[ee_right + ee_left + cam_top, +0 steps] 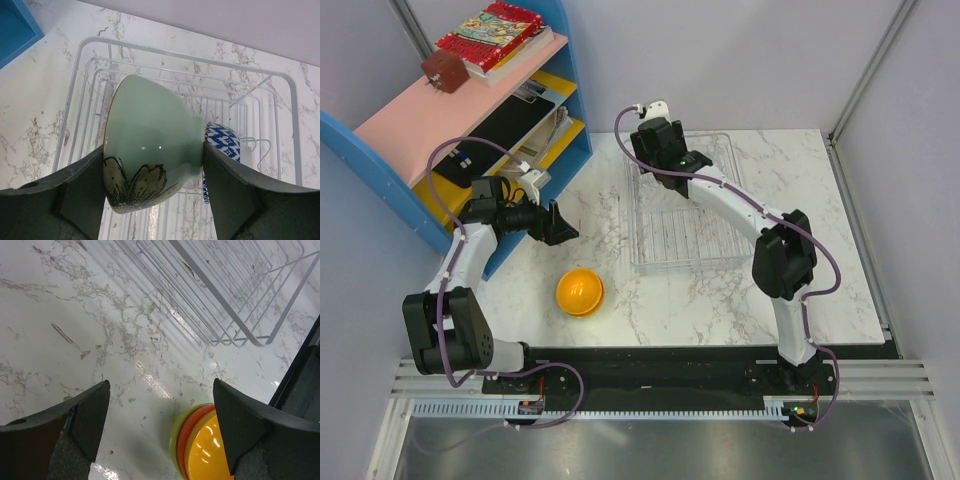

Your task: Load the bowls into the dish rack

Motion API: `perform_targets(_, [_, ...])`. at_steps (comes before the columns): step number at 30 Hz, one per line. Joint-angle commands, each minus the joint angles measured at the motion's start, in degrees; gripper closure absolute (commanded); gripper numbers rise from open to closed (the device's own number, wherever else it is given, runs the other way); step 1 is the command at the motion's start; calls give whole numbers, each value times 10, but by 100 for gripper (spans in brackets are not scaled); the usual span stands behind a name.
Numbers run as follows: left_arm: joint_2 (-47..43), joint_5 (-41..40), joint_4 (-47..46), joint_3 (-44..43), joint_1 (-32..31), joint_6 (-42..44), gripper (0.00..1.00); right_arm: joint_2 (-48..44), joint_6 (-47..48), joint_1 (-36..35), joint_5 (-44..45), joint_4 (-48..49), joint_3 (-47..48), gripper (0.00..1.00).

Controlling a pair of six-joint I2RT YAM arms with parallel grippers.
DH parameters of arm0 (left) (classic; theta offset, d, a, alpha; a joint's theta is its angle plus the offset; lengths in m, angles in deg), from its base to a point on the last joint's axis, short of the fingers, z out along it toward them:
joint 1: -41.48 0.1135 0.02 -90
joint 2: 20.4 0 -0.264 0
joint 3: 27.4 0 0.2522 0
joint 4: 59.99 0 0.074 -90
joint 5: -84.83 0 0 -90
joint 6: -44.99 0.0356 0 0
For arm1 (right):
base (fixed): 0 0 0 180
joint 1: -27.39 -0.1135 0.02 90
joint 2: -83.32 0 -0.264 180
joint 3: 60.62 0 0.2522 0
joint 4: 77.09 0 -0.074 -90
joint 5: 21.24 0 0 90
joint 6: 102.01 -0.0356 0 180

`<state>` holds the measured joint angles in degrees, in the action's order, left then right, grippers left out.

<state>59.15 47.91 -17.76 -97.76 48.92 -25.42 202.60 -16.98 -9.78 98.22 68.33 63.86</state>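
My right gripper is shut on the pale green bowl with the brown flower pattern. It holds the bowl on its side, one finger at the rim and one at the foot, above the clear dish rack. The blue-and-white bowl stands in the rack just behind my right finger. In the top view this gripper hangs over the rack's far left part. My left gripper is open and empty over the table, near a nested stack of the orange-yellow, red-orange and yellow-green bowls. The stack sits near the front left.
The blue-and-pink shelf unit stands at the left edge, close behind my left arm, with books on top. The rack's near corner lies to the right of the left gripper. The table's dark front edge runs beside the stack.
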Motion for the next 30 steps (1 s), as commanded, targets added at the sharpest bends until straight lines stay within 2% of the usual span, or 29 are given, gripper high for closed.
perform_targets(1, [-7,25,-13,3,6,17,11,-14,17,-2,32,47,25,100])
perform_targets(30, [-10,30,-13,7,7,18,11,77,-27,-26,14,36,6,100])
